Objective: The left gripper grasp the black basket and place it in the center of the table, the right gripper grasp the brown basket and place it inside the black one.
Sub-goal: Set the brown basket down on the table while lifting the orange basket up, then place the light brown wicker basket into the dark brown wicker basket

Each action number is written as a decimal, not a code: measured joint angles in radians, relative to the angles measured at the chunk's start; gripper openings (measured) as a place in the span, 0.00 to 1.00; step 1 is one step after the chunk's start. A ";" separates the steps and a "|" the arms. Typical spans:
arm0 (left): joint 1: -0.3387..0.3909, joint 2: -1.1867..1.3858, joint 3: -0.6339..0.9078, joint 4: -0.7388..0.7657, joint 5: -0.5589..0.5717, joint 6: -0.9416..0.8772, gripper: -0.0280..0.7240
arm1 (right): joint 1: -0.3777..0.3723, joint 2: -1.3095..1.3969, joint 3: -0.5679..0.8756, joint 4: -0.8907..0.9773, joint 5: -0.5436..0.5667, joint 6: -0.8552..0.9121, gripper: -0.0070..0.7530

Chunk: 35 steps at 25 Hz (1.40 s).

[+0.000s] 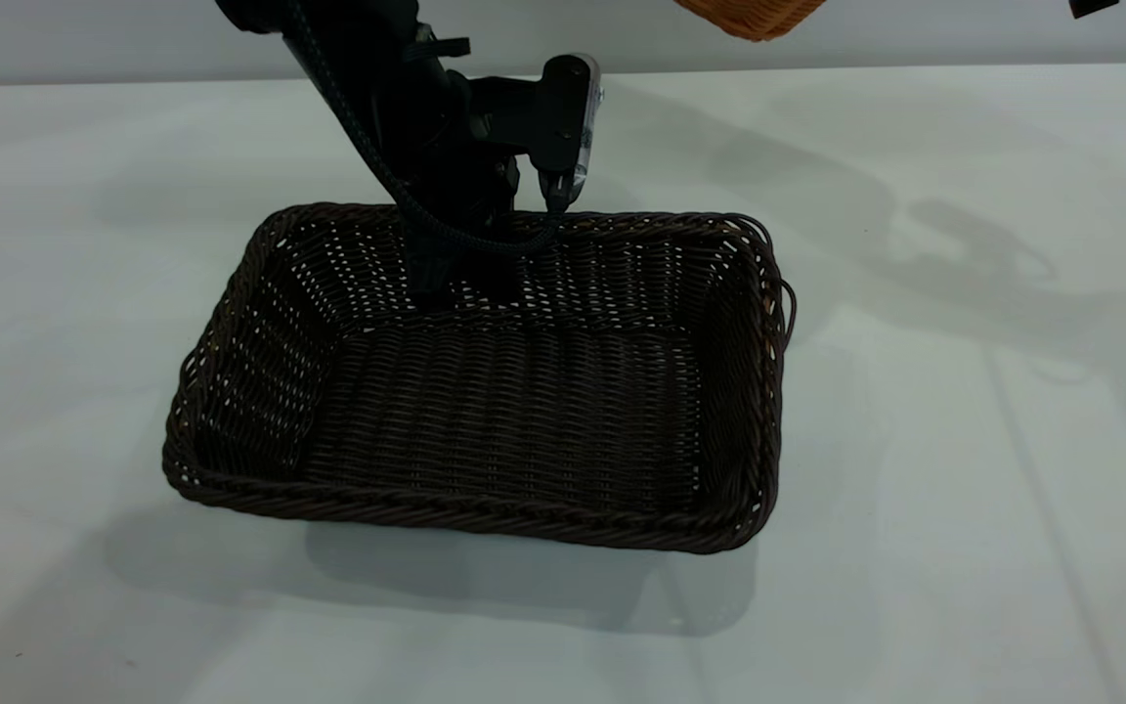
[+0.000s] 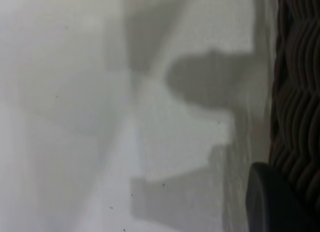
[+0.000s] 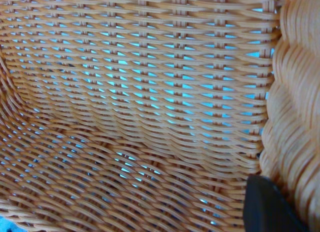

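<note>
Exterior view: the black basket (image 1: 485, 391) is seen flat on the table (image 1: 964, 440), about mid-table, opening up, long axis running left-right across the view. The left gripper (image 1: 470, 264) is placed at the far long rim, fingers reaching down over the far wall; whether the rim is clamped or let go cannot be told. Step one is judged essentially done, release possibly pending. The brown basket (image 1: 749, 15) is seen only as a corner at the top edge, off the table surface, well apart from the black one; its axis cannot be read here. The right gripper itself is not shown in this view.

Left wrist view: the black basket's braided rim (image 2: 297, 92) is seen alongside bare table (image 2: 75, 117); one dark fingertip (image 2: 272, 202) is seen against the weave. Grip state cannot be told.

Right wrist view: the frame is filled by the brown basket's inner weave (image 3: 140, 107) and rim; a dark fingertip (image 3: 267, 207) is seen by the rim. The basket is judged carried, gripped by the rim. Still left: nesting into the black basket.
</note>
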 joint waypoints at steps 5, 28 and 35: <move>0.000 0.000 0.000 0.014 -0.004 -0.047 0.16 | -0.007 0.000 -0.002 -0.012 0.008 -0.001 0.10; 0.006 -0.538 0.000 0.099 0.299 -0.306 0.57 | -0.185 0.000 -0.003 -0.059 0.103 0.001 0.10; 0.013 -0.873 0.000 0.218 0.302 -0.338 0.53 | -0.070 0.000 -0.004 -0.267 0.227 0.033 0.10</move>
